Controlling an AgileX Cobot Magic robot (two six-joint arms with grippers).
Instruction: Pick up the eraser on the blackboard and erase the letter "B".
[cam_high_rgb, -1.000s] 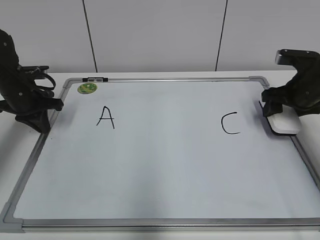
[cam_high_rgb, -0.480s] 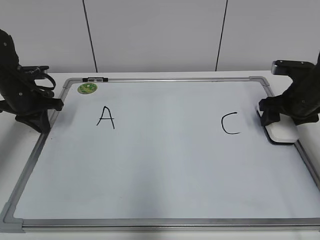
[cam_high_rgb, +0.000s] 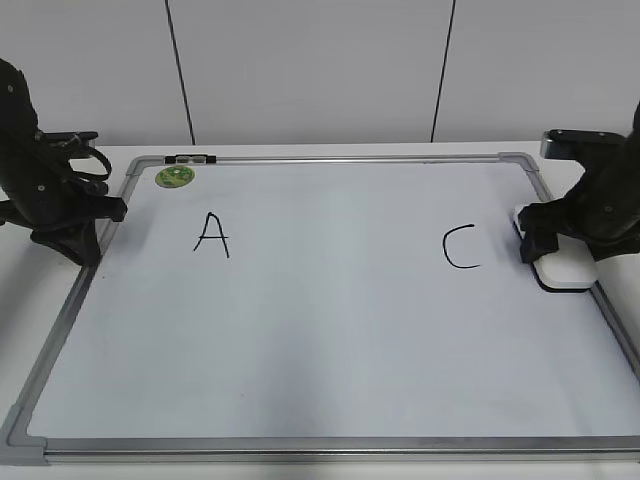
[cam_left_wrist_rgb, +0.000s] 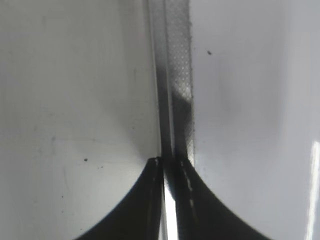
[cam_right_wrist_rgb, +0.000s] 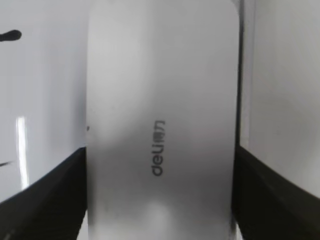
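The white eraser (cam_high_rgb: 568, 272) lies flat on the blackboard (cam_high_rgb: 330, 330) against its right frame, just right of the black "C" (cam_high_rgb: 461, 248). My right gripper (cam_high_rgb: 556, 243) sits over its far end. In the right wrist view, the jaws (cam_right_wrist_rgb: 160, 200) flank the eraser (cam_right_wrist_rgb: 160, 100) and touch both long sides. No letter "B" shows; the board between the "A" (cam_high_rgb: 211, 235) and the "C" is blank. My left gripper (cam_high_rgb: 75, 235) rests at the board's left frame. Its fingers (cam_left_wrist_rgb: 170, 165) are shut and empty over the frame strip (cam_left_wrist_rgb: 177, 75).
A round green magnet (cam_high_rgb: 174, 176) sticks at the board's top left corner, beside a small dark clip (cam_high_rgb: 190, 158) on the top frame. The board lies on a white table in front of a white panelled wall.
My right gripper has moved the eraser a little toward the front along the right frame and lowered it onto the board. The left arm has not moved.
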